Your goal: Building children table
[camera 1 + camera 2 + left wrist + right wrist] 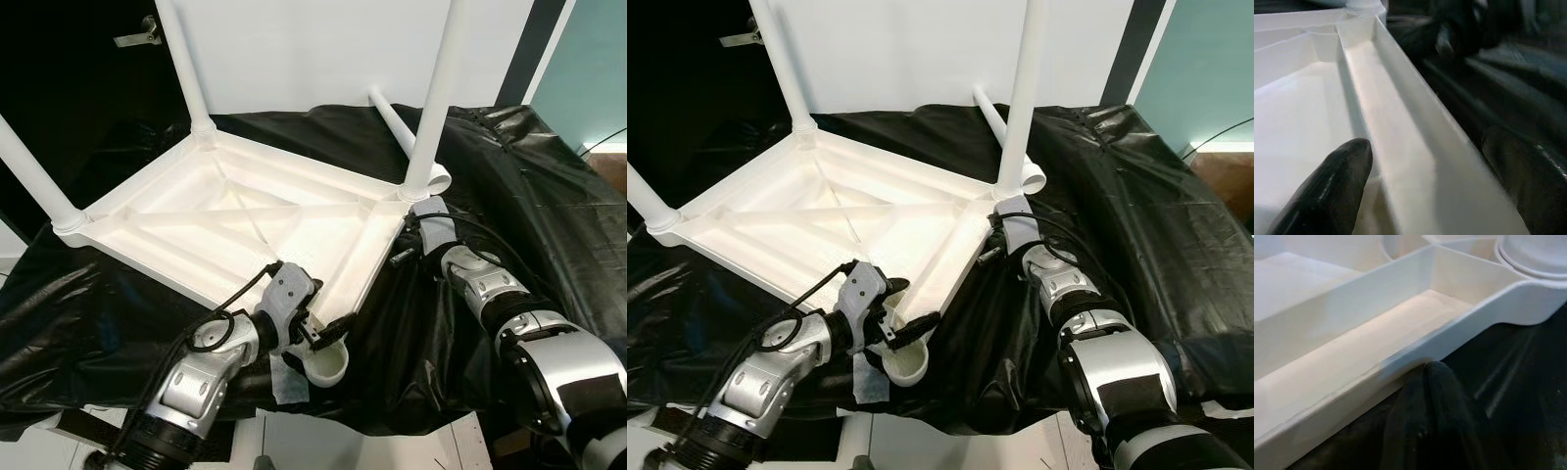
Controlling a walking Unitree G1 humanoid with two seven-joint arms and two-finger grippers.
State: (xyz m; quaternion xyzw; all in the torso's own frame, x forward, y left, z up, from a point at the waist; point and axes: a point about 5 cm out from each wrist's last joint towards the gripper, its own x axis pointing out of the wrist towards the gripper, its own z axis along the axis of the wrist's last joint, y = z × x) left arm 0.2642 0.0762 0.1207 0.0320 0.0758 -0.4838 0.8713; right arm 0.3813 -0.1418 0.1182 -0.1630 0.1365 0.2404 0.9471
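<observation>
**Upturned table held at its near rim, one socket waiting**

Nearest the camera, the left gripper point(315, 331) is straddling the near rim of the white table top point(235, 220), one black finger point(1327, 188) inside the rim wall and the other outside it, part-open around the wall rather than pinching it hard. Beside it, the empty leg socket point(325, 362) at the table's near corner is gaping upward. At the table's right edge, the right gripper point(1437, 396) is pressing against the outer wall near a fitted leg point(436, 98); whether its fingers are spread, I cannot tell. The table is lying upside down on crinkled black sheeting point(529, 186), three legs standing up, with a loose leg point(394, 119) lying behind it.

Its glossy moulded plastic is looking light, stiff and slippery, ribbed underneath. The thin rim wall is probably offering the surest grip.
</observation>
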